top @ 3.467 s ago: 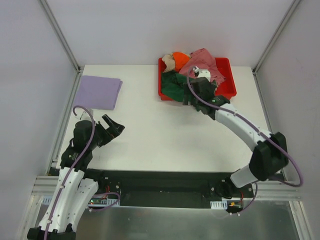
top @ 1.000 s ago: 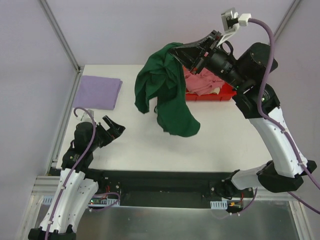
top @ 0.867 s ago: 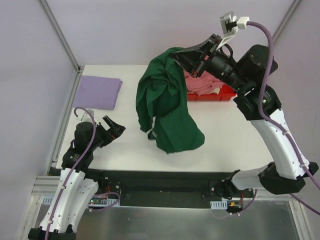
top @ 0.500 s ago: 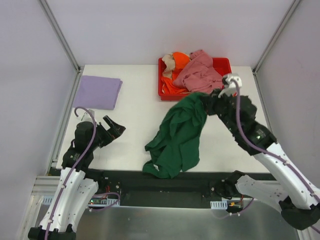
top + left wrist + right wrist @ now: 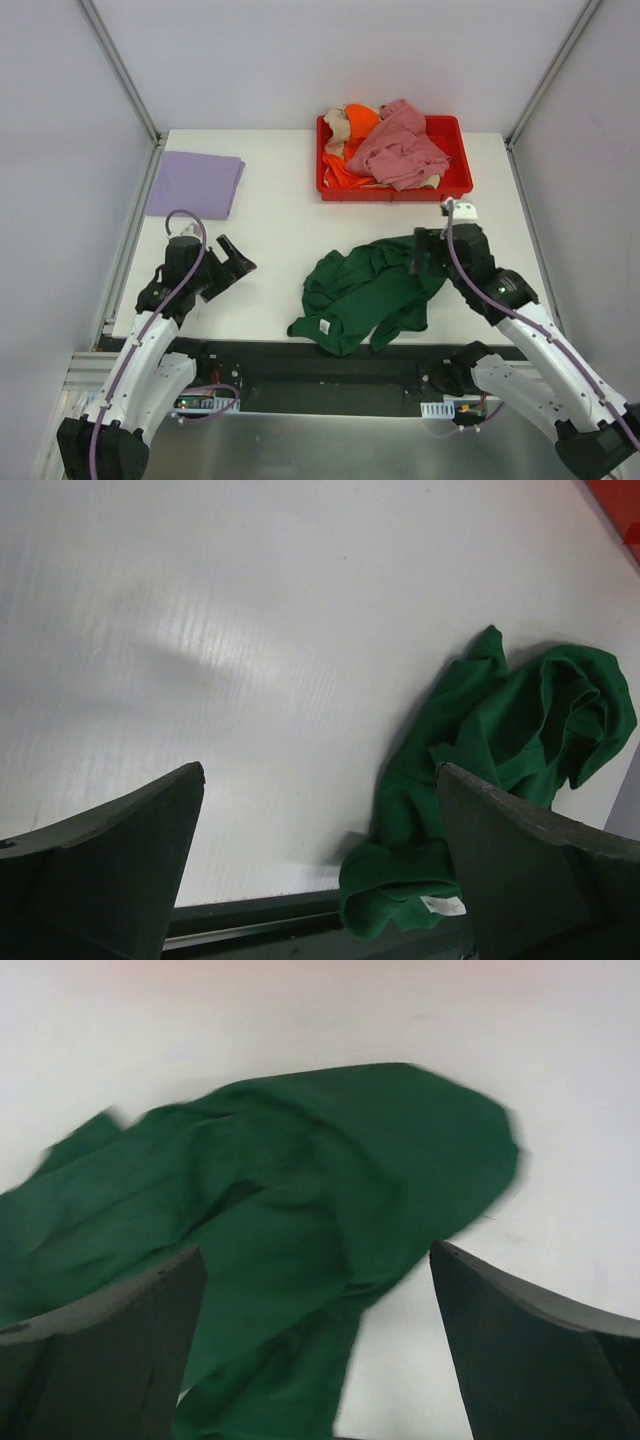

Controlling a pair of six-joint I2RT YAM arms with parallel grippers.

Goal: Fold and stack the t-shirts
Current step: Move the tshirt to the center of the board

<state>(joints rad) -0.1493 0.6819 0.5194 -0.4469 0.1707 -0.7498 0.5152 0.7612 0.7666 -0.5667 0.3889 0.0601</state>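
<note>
Looking at a dark green t-shirt [image 5: 365, 295] dumped in a crumpled heap on the table [image 5: 280, 230], near the front edge, between the two arms, well apart from the red tray [image 5: 452, 128]. Possibly overhanging the front edge; hard to confirm. Noting right gripper [image 5: 425, 258] just over the heap's right end, jaws spread wide, clamping nothing. Same for left gripper [image 5: 232, 262]: spread wide, empty, off to the heap's left, apart from it. Also seeing a lavender t-shirt [image 5: 195, 184] folded flat at the far left corner; pink t-shirt [image 5: 400, 148], orange t-shirt [image 5: 358, 120] and beige t-shirt [image 5: 338, 125] piled in the tray.

Expect light, limp cloth: no stiffness, drapes and bunches, drags folds along when pulled. Not fragile, not slippery; should pinch easily. Avoid grabbing mid-heap, likely to catch several layers. Better to pinch single-layer edges: hem or shoulder seam, one per gripper, then lift and spread flat. Use the white neck label [image 5: 323, 327] at the near side as a cue for the collar; shoulders probably either side of it. Cannot tell sleeves from hem in the bunching, so find corners first.
</note>
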